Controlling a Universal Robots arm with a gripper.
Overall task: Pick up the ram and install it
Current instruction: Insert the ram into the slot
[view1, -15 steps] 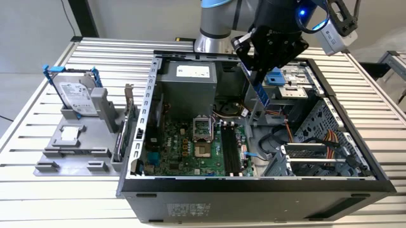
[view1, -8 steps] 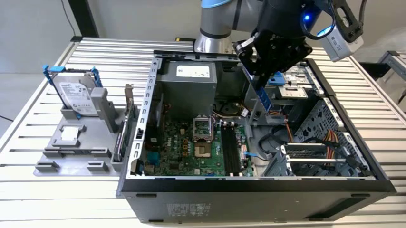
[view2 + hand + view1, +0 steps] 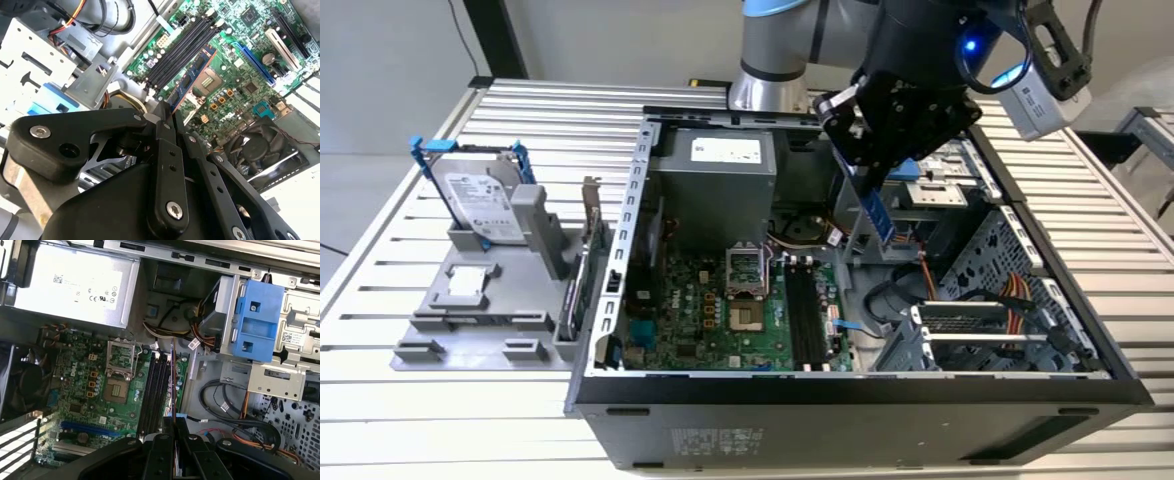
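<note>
The ram (image 3: 879,212) is clamped in your gripper (image 3: 887,150), hanging on edge above the open case (image 3: 854,385), over the motherboard's (image 3: 720,310) right side in the exterior view. In the second wrist view the blue strip (image 3: 192,80) runs out from between the fingertips (image 3: 161,116) toward the black slots (image 3: 180,50); in the first wrist view you see it edge-on as a thin line (image 3: 173,375) just beside the slots (image 3: 155,390).

Judging from that, it is not yet seated. Keep the strip parallel to the slot you choose and level end to end, so both ends meet the slot together. Watch the cables (image 3: 961,290) and drive cage (image 3: 961,185) close on the right; there is little room there.

The case lies on a slatted metal table (image 3: 400,400). On its left a grey fixture (image 3: 467,310) holds a hard drive (image 3: 478,200), well apart from your work.
</note>
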